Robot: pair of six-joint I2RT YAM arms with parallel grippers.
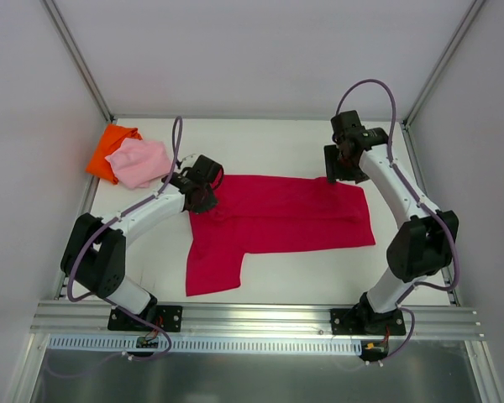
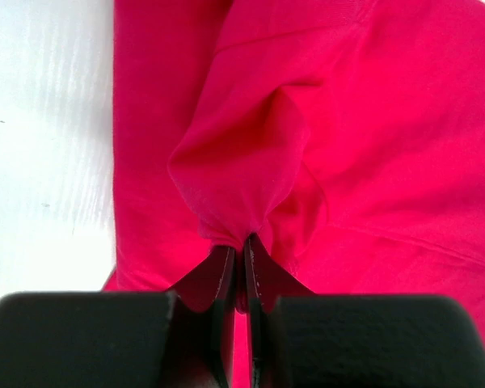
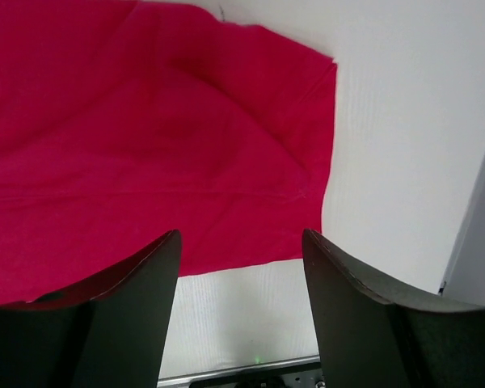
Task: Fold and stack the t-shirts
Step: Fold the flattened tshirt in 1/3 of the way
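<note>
At the bottom centre of the left wrist view, the left gripper (image 2: 244, 252) is clenched on a bunched pinch of the red shirt (image 2: 372, 121), its two dark fingers pressed together and the cloth drawn up into a small peak between them, with creases fanning away from the pinch. Seen from above, the left gripper (image 1: 200, 190) sits at the upper left corner of the red shirt (image 1: 286, 220), and the left arm (image 1: 143, 214) slants from its base at the lower left up and to the right to reach it. The right gripper (image 3: 241, 271) is released and holds nothing: its fingers (image 3: 137, 299) stand well apart over the shirt's edge and a strip of bare white table (image 3: 388, 105). From above, the right gripper (image 1: 338, 168) points down at the shirt's upper right corner, while the right arm (image 1: 395, 189) rises from its base at the lower right, bends at the right edge of the frame and runs up and left. The red shirt lies mostly flat across the middle of the table (image 1: 277, 143) as a wide band, with a flap reaching down toward the lower left. Toward the upper left corner of the table, apart from it, the pink shirt (image 1: 141, 161) lies as a small bundle partly on the orange shirt (image 1: 106, 153).
</note>
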